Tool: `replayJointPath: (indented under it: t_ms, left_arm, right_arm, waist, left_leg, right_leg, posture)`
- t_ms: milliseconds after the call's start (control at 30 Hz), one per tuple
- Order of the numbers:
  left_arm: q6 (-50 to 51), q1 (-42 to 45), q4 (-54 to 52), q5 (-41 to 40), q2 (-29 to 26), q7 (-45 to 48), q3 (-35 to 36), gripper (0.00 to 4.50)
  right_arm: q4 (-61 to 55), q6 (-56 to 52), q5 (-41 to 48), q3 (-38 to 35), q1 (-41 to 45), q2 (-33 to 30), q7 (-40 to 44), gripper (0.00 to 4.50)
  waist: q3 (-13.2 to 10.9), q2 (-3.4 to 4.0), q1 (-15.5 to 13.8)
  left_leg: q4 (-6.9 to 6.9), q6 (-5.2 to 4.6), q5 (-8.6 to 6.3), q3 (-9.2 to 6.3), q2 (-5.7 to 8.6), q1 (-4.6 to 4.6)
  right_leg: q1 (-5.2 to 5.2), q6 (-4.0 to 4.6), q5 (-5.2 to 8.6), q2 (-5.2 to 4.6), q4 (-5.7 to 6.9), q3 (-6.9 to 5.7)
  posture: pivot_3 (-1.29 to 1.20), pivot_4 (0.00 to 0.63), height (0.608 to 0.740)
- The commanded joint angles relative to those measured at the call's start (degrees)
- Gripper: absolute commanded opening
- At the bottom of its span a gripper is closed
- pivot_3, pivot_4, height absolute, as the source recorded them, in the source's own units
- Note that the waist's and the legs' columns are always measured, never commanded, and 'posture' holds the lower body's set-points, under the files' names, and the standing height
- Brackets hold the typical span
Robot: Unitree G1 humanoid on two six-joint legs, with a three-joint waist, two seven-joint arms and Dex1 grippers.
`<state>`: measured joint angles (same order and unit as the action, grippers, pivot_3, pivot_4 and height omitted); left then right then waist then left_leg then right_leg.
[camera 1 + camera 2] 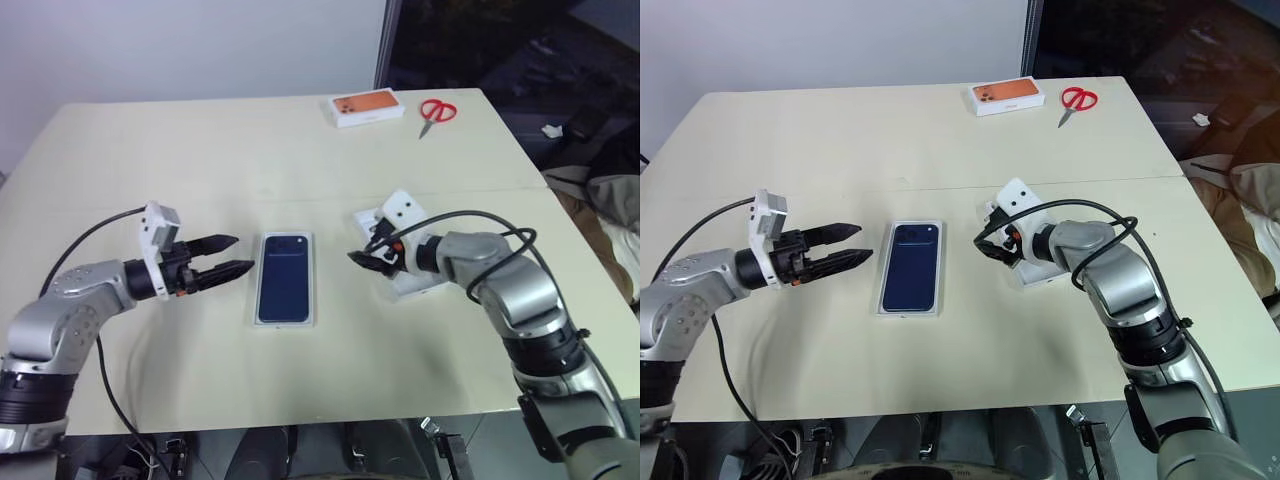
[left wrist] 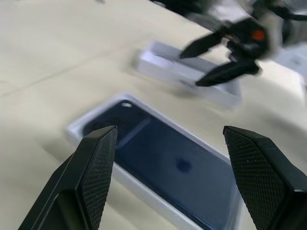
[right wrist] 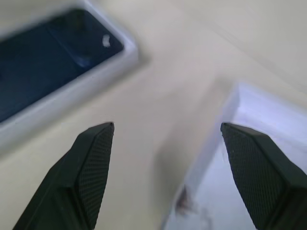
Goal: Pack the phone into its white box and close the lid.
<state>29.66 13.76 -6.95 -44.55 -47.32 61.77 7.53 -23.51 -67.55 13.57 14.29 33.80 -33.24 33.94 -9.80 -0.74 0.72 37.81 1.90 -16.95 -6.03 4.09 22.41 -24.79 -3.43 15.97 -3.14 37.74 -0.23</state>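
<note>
The pale counter (image 1: 250, 150) is taking up most of the head views, running from the lower edge of the frame up to the white wall at the top.

At the lower left of the frame, the left claw (image 1: 232, 255) is reaching in level toward the centre, its two black fingers (image 2: 98, 163) standing wide apart with nothing between them. Its tips are hanging just beside the left edge of the white box (image 1: 286, 321), apart from it.

At the right of centre, the right claw (image 1: 362, 258) is pointing toward the middle of the frame and tilting downward. Its fingers (image 3: 93, 158) are also spread wide and holding nothing. The claw is hovering at the left edge of the lid (image 1: 1038, 273), partly over it.

The white box is lying flat at the centre of the frame, long side running up and down the picture. The phone (image 1: 284, 277) is sitting inside it, dark blue and glossy, with only the thin white rim showing around it.

The lid is lying on the counter right of centre, largely hidden behind the right wrist, well apart from the white box. In the right wrist view its pale inside is facing up.

An orange-topped box (image 1: 367, 107) is resting near the upper edge of the counter, and red-handled scissors (image 1: 436, 113) are lying just to its right.
</note>
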Motion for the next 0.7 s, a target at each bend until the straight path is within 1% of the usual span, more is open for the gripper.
replayJointPath:
  t_ms: [33, 100, 133, 267, 333, 400, 433, 467, 533, 567, 700]
  left_arm:
    - [-4.6, 0.1, -1.0, 2.1, -0.2, 4.2, 1.2, 3.70]
    - [-5.4, 0.6, -0.7, 3.5, 0.6, 3.9, 0.8, 3.70]
    - [-4.9, 1.0, -0.5, 3.5, 1.2, 3.4, 0.6, 3.70]
    - [-3.5, 2.0, -0.6, 3.4, 3.6, 1.9, 0.4, 3.70]
    - [-2.8, 2.3, -0.7, 3.8, 4.2, 1.4, 0.2, 3.70]
    - [-2.3, 2.6, -0.7, 4.1, 4.7, 1.0, 0.0, 3.70]
    - [-2.1, 2.7, -0.7, 4.3, 5.1, 0.6, 0.0, 3.70]
    - [-2.1, 2.8, -0.7, 4.6, 5.5, 0.3, 0.0, 3.70]
    - [-1.6, 2.8, -0.9, 4.7, 6.1, -0.5, 0.3, 3.70]
    - [-1.5, 2.7, -1.1, 4.7, 6.3, -0.8, 0.5, 3.70]
    - [-0.9, 2.2, -1.4, 4.7, 6.7, -1.3, 1.0, 3.70]
  right_arm:
    - [-2.9, -7.5, -0.2, -2.2, 1.9, 1.8, -4.0, 3.75]
    - [-2.8, -9.2, -1.2, 0.1, 3.4, -0.1, -4.9, 3.75]
    - [-2.3, -9.3, -1.4, -0.3, 3.9, 0.1, -5.8, 3.75]
    - [1.6, -16.3, -0.9, -5.8, 6.5, 4.4, -9.2, 3.75]
    - [3.1, -22.2, -0.1, -4.6, 9.1, 4.1, -9.4, 3.75]
    - [5.0, -24.6, 1.2, -5.3, 11.1, 4.9, -8.5, 3.75]
    - [7.0, -24.8, 2.8, -4.4, 12.4, 3.8, -7.8, 3.75]
    - [8.7, -24.9, 3.7, -5.1, 13.4, 4.2, -7.9, 3.75]
    - [10.0, -25.0, 5.5, -2.3, 15.5, 2.1, -7.5, 3.75]
    - [11.2, -25.0, 7.0, -2.0, 15.9, 1.7, -7.9, 3.75]
    - [15.9, -25.0, 12.8, -3.7, 16.6, 3.0, -12.7, 3.75]
  waist:
    - [0.0, 0.00, 0.0]
    - [0.0, 0.07, -0.1]
    - [0.0, 0.07, -0.1]
    - [0.0, 0.06, -0.1]
    - [0.0, 0.06, -0.1]
    - [0.0, 0.07, 0.0]
    - [0.0, 0.07, 0.1]
    - [0.0, 0.07, 0.1]
    - [-0.1, 0.08, 0.1]
    - [-0.1, 0.10, 0.1]
    - [-0.1, 0.09, 0.1]
  left_leg:
    - [0.00, -0.03, -0.01, 0.00, 0.00, 0.00]
    - [0.04, -0.13, -0.07, 0.01, 0.03, 0.00]
    - [0.08, -0.29, -0.16, 0.01, 0.04, 0.00]
    - [0.11, -0.37, -0.18, 0.01, 0.04, 0.00]
    - [0.11, -0.36, -0.18, 0.01, 0.04, -0.01]
    - [0.11, -0.36, -0.17, 0.01, 0.05, -0.01]
    - [0.11, -0.36, -0.17, 0.01, 0.06, -0.01]
    - [0.11, -0.37, -0.18, 0.02, 0.06, -0.01]
    - [0.11, -0.37, -0.18, 0.02, 0.06, -0.01]
    - [0.11, -0.37, -0.18, 0.02, 0.06, -0.01]
    - [0.12, -0.38, -0.18, 0.02, 0.06, -0.01]
  right_leg:
    - [0.02, -0.01, 0.00, 0.00, -0.04, 0.00]
    - [0.05, -0.01, -0.01, -0.04, -0.05, 0.00]
    - [0.07, -0.01, -0.01, -0.05, -0.04, -0.01]
    - [0.10, -0.02, -0.02, -0.05, -0.03, -0.05]
    - [0.10, -0.03, -0.02, -0.04, -0.02, -0.06]
    - [0.10, -0.03, -0.02, -0.04, -0.03, -0.06]
    - [0.10, -0.03, -0.02, -0.05, -0.03, -0.06]
    - [0.10, -0.03, -0.02, -0.05, -0.03, -0.05]
    - [0.10, -0.03, -0.02, -0.05, -0.03, -0.06]
    - [0.09, -0.03, -0.02, -0.04, -0.02, -0.06]
    - [0.11, -0.03, -0.02, -0.05, -0.03, -0.06]
  posture:
    - [0.00, 0.150, 0.740]
    - [0.00, 0.150, 0.740]
    - [0.00, 0.150, 0.740]
    - [0.00, 0.150, 0.740]
    - [0.00, 0.150, 0.740]
    - [0.00, 0.150, 0.740]
    - [0.00, 0.150, 0.740]
    - [0.00, 0.150, 0.740]
    - [0.00, 0.150, 0.740]
    - [0.00, 0.150, 0.740]
    - [0.00, 0.150, 0.740]
